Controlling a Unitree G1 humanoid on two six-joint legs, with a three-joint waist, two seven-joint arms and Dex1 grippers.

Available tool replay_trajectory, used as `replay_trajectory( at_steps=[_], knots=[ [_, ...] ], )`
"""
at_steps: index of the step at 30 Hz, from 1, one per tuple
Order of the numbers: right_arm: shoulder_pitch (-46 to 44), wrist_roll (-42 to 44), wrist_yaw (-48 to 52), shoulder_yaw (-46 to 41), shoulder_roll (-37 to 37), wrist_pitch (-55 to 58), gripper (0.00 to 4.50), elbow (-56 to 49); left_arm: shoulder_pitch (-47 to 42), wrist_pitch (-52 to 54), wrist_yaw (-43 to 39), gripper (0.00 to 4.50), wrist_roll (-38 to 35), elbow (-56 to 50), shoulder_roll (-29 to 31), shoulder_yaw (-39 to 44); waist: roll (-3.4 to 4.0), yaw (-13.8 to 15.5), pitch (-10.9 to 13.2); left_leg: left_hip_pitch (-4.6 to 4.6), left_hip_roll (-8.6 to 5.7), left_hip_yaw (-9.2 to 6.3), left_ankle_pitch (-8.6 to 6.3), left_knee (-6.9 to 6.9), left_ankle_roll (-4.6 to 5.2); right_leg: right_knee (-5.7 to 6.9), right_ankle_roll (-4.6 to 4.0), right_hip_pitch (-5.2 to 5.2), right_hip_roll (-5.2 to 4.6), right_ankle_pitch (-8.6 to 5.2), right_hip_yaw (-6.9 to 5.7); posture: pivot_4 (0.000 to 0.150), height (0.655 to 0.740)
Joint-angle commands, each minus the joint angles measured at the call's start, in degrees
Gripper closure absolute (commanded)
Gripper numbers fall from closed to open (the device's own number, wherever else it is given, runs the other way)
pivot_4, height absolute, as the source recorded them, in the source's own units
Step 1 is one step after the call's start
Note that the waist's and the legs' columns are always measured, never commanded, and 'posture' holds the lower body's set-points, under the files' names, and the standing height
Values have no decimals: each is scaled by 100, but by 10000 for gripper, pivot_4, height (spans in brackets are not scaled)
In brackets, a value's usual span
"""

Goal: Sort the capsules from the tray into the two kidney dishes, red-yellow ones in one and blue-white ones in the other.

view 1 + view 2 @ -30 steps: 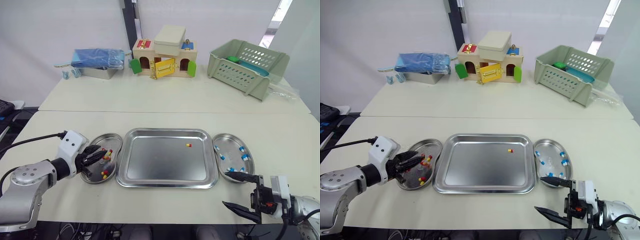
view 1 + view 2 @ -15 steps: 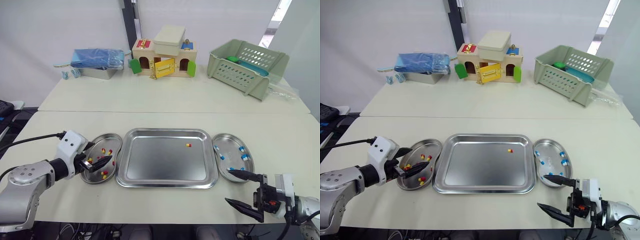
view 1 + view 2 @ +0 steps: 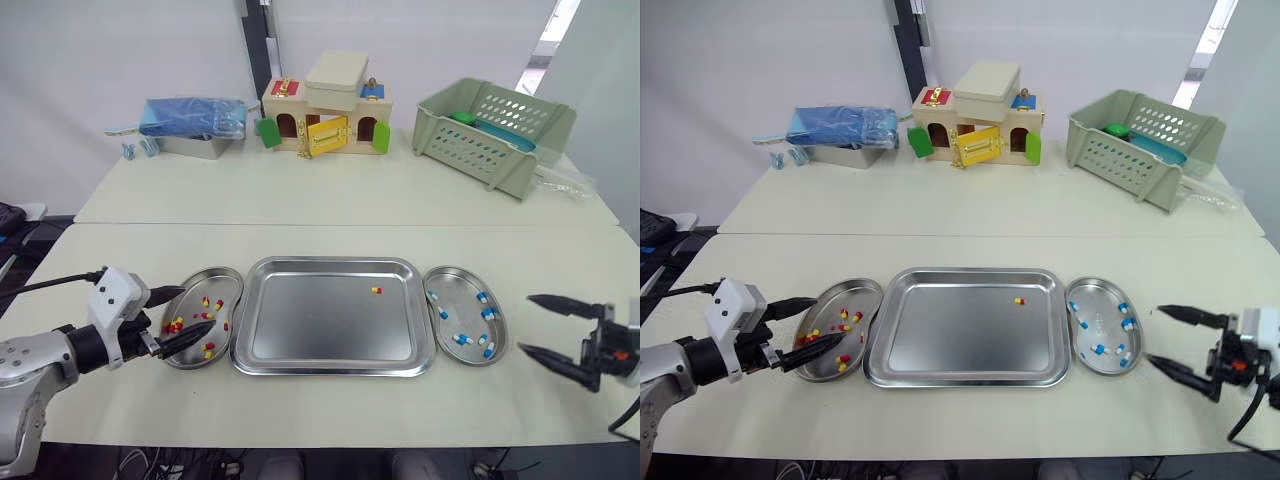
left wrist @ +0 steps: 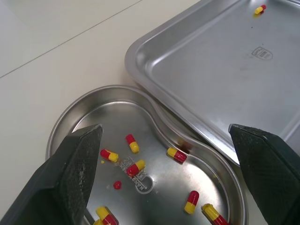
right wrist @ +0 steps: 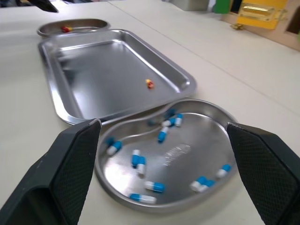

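Dead centre on the table (image 3: 300, 200) sits the tray (image 3: 320, 335), with just one red-yellow capsule (image 3: 377, 291) lying in it, up near its far right corner. There are two kidney dishes, one snug against each short side of the tray.

On the tray's left, the left dish (image 3: 228, 284) holds the sorted red-yellow capsules (image 4: 131, 143). I count at least seven from the left wrist view, plus a tiny red bit (image 4: 117, 184). A couple get cut off at the edge, so there could be more.

On the tray's right, the right dish (image 3: 462, 288) holds the blue-white capsules (image 5: 153, 186), roughly ten. A few overlap, so I can't pin it exactly.

Over that left dish's side away from the tray hovers the left gripper (image 3: 183, 317), fingers spread wide with nothing between them. Out past the right dish, further from the tray, is the right gripper (image 3: 526, 323), also spread wide and empty.
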Motion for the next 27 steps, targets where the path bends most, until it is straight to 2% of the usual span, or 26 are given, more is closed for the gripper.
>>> replay_trajectory(
  at_steps=[1, 6, 13, 19, 24, 27],
  knots=[
    [-472, -192, 136, -22, -156, -162, 0, 495, 77, -230, -235, 364, -325, -149, -2, 263, -1, -1, 1, -2, 0, 1, 0, 1, 0, -1, 0, -2, 0, 0, 1, 1500, 7400],
    [-1112, -426, 189, 263, -381, 110, 0, 654, 520, -514, -750, 364, -844, -525, -126, 502, 5, -23, 3, -1, 0, 7, 0, 0, 0, 1, 0, -6, -2, 0, 7, 1500, 7400],
    [-2050, -613, 252, 913, -608, 823, 0, 502, 1386, -1150, -1516, 364, -1561, -1225, -602, 800, 5, -22, 3, -3, 2, 9, 0, 1, -1, 0, 0, -6, -3, 0, 7, 1500, 7400],
    [-2697, -937, 402, 1687, -808, 1511, 0, 103, 2531, -1770, -1728, 364, -1965, -2003, -1703, 511, 4, -5, 4, -5, 1, 13, 0, 1, 0, -4, 0, -8, -5, 0, 10, 1500, 7400],
    [-3383, -1065, 123, 2418, -745, 2585, 0, -728, 3059, -3030, -2083, 364, -1769, -1841, -2916, 44, 6, -15, 3, -2, 0, 14, 0, 2, 0, -2, 0, -8, -4, 0, 12, 1500, 7400],
    [-3851, -1234, 113, 2872, -642, 2984, 0, -989, 3190, -3519, -2169, 364, -1632, -1615, -3253, -129, 5, -3, 3, -4, 1, 10, 0, 2, 0, -2, -1, -9, -3, 0, 7, 1500, 7400]
  ],
)
